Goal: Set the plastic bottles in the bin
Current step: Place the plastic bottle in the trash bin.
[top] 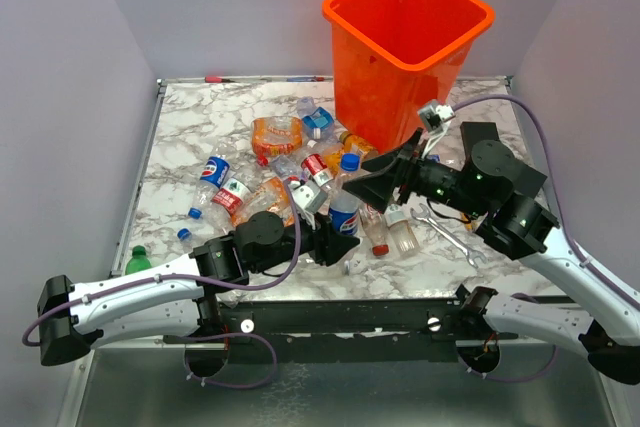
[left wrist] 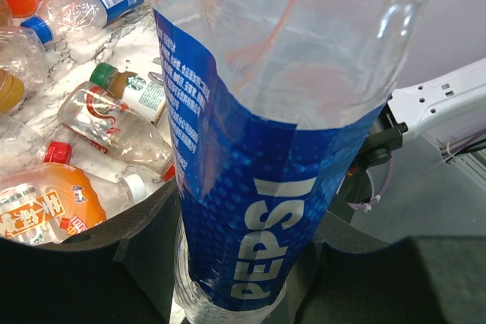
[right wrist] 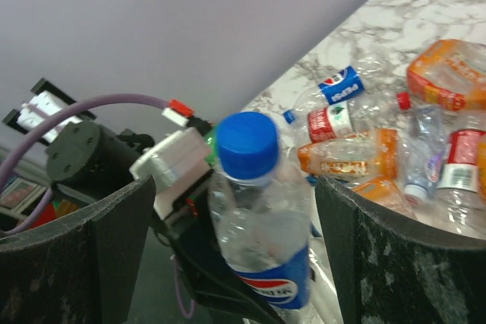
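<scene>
A clear Pepsi bottle (top: 345, 209) with a blue cap is held upright in the air above the near middle of the table, and my left gripper (top: 335, 244) is shut on its lower body. In the left wrist view its blue label (left wrist: 258, 225) fills the frame between the dark fingers (left wrist: 99, 263). My right gripper (top: 378, 185) is open around the bottle's top (right wrist: 254, 210), with a gap on each side between the bottle and the fingers (right wrist: 402, 256). The orange bin (top: 405, 42) stands at the far right, behind the right gripper. Several more plastic bottles (top: 277, 137) lie in a pile left of the bin.
A steel wrench (top: 448, 234) lies on the marble table (top: 180, 137) right of the held bottle. A green bottle (top: 138, 260) sits at the near left edge. A red pen (top: 220, 78) lies along the back edge. Grey walls close in both sides.
</scene>
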Available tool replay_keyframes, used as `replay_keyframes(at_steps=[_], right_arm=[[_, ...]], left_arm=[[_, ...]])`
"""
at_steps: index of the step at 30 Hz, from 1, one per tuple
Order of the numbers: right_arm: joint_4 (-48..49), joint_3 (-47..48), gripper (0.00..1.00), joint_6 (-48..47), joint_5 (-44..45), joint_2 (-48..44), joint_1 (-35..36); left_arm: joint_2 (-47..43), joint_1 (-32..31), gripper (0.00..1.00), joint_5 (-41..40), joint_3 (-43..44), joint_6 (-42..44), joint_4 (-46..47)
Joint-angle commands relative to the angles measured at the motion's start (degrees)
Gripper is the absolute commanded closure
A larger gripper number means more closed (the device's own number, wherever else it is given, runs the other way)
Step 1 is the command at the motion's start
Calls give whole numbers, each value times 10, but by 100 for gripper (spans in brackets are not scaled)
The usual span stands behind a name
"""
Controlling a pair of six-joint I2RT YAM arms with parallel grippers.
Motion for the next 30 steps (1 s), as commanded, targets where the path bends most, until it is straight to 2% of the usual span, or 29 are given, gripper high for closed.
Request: replay_keyframes(at_steps=[1,4,8,12,15,16,17,19,20,21,24,27,30], right_arm=[[24,32,12,-18,53,27,44],[18,42,17,-12,67,47,47],[-1,56,31,-7,88,65,47],[3,50,39,0,102,70,47],[-5,60,63,4,97,83,48],[-5,62,72,5,93,86,48],[-4,62,80,6,90,87,48],[-4,62,98,7,87,84,48],[-6,63,99,7,89,80,48],[-10,67,99,5,94,75,48],[-43,100,100,-16,127,63,47],[-108,183,99,-69,201,64,48],[-148,278,99,-137,287,81,47]], left_arm=[[6,-2,83,18,3,-12,5],[5,-2,84,22,2,-15,4],[-3,-2,84,17,-2,-15,3],[-16,-2,84,8,-9,-13,3],[-21,-2,81,3,-13,-9,3],[-23,-2,75,-3,-13,-6,2],[-27,-2,62,-12,-13,-5,1],[-39,-2,28,-33,-16,-4,-1],[-47,-2,6,-48,-18,-5,-1],[-58,-2,1,-62,-22,-5,-2],[-107,-2,1,-123,-37,-8,-2],[-170,-2,1,-217,-55,-8,-12],[-233,-2,1,-284,-67,34,-28]])
